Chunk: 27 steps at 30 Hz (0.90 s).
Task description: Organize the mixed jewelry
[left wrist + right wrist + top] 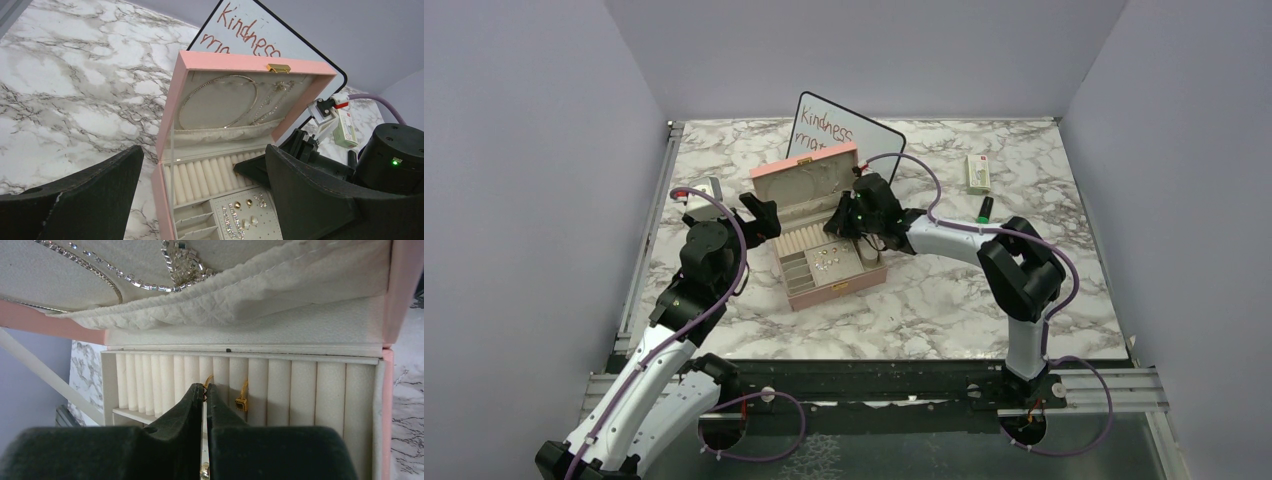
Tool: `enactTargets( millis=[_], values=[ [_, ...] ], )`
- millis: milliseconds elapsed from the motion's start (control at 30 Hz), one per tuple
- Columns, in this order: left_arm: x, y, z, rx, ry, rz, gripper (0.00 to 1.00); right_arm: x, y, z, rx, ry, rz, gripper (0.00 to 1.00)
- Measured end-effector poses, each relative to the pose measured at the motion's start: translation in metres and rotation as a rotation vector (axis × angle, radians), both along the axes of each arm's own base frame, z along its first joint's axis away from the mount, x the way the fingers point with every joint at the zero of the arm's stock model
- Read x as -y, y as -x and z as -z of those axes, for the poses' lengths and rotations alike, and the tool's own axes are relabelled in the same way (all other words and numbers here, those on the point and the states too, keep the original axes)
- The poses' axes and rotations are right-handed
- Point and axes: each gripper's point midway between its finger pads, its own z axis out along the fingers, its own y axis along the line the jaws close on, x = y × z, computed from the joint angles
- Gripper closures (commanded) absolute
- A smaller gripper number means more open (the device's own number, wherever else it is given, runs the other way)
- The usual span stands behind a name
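Marble table (724, 300), lilac walls around. Left gripper (762, 220) hangs just left of the pink jewelry box (836, 287), jaws spread wide, holding nothing. Box is open, lid upright; rhinestone chain (225, 76) tucked in the lid pocket, earrings (243, 214) already sitting on the stud pad in the tray. Right gripper (205, 395) is down over the ring rolls (300, 390), jaws nearly together with only a slit between, gold ring (207, 382) pinched at the tips and pushed at a slot. One slot to its right a second gold ring (241, 400) is seated. Far right on the marble: white-green packet (977, 172) and green marker (985, 208), not jewelry. My read: mostly sorted, this ring needs seating and letting go; any loose bits left on the marble are too small for me to tell from above
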Motion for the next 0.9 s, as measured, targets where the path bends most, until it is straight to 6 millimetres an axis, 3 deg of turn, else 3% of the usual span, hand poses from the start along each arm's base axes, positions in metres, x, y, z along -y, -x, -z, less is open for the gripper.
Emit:
enactTargets(
  millis=[533,900],
  values=[
    [-0.0001,0.0001,0.0002,0.0,0.0,0.0,0.08,0.002,-0.0031,0.0052,-0.018,0.033,0.03,0.91],
    [-0.0001,0.0001,0.0009,-0.002,0.001,-0.001,0.08,0.0004,-0.0012,-0.0042,-0.027,0.019,0.046,0.63]
  ],
)
